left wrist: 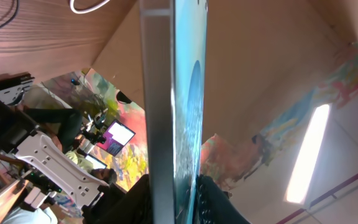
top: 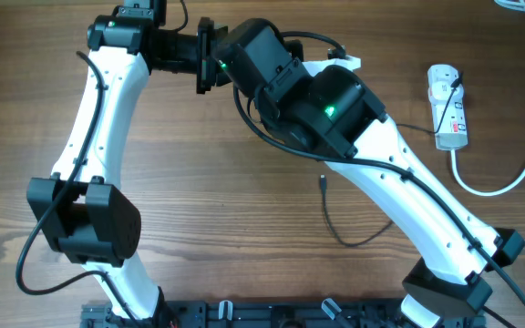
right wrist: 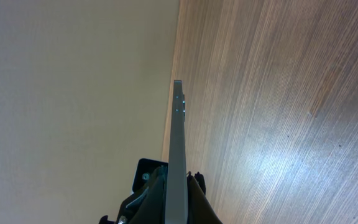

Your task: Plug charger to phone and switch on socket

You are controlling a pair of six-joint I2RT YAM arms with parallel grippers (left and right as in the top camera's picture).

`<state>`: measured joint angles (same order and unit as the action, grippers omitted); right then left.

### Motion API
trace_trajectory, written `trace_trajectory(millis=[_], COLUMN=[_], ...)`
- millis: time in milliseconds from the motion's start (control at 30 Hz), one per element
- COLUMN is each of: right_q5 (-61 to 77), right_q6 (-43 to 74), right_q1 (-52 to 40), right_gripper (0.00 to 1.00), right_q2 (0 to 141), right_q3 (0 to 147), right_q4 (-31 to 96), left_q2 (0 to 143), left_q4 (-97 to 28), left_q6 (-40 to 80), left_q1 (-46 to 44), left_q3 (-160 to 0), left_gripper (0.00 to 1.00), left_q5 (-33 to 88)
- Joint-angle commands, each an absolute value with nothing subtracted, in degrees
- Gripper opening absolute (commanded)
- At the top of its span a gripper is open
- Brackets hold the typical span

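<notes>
My right gripper holds the phone up off the table at the back. In the left wrist view the phone [left wrist: 173,93] is edge-on, its turquoise screen facing right, with my left gripper [left wrist: 176,199] closing on it. In the right wrist view its grey edge [right wrist: 178,137] sits between the shut fingers of my right gripper [right wrist: 178,186]. From overhead it is a dark upright slab [top: 205,36] between the left gripper [top: 197,56] and the right gripper [top: 226,62]. The charger's connector tip [top: 323,180] lies loose on the table. Its black plug [top: 455,84] sits in the socket [top: 447,114].
The thin black cable [top: 349,241] loops on the table under my right arm. The socket's thick white cord [top: 499,187] curves along the right edge. The arm bases stand at the front edge.
</notes>
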<state>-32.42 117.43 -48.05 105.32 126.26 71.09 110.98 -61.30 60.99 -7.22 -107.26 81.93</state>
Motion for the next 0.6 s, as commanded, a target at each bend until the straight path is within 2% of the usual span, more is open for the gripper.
trace_trajectory(millis=[0, 133, 267, 400, 433, 467, 533, 567], right_q5=[-33.10, -30.76, -30.74, -30.74, -30.79, -30.81, -31.07, -31.29], right_q6=[118.67, 118.65, 118.65, 118.41, 118.06, 116.55, 113.51, 111.66], right_q1=[-47.92, -47.92, -47.92, -47.92, -47.92, -47.92, -47.92, -47.86], right_gripper=[0.04, 0.04, 0.05, 0.05, 0.05, 0.09, 0.33, 0.49], right_q2=[103.04, 103.04, 103.04, 103.04, 103.04, 102.98, 102.69, 102.26], right_q3=[127.22, 127.22, 127.22, 127.22, 127.22, 127.22, 127.24, 127.24], right_q4=[70.59, 70.57, 70.57, 70.65, 70.98, 70.98, 70.96, 70.96], left_q2=[109.08, 109.08, 109.08, 109.08, 109.08, 109.08, 109.08, 109.08], left_q4=[-61.30, -61.30, -61.30, -61.30, -61.30, -61.30, -61.30, -61.28], left_q6=[60.90, 60.90, 60.90, 60.90, 60.90, 60.90, 60.90, 60.88], left_q1=[-7.29, -7.27, -7.27, -7.27, -7.27, -7.27, -7.27, -7.27], left_q3=[-107.66, -107.66, -107.66, -107.66, -107.66, -107.66, -107.66, -107.66], left_gripper=[0.25, 0.24, 0.17, 0.04, 0.04, 0.04, 0.04, 0.04], left_q5=[83.07, 83.09, 83.09, 83.07, 83.07, 83.07, 83.07, 83.02])
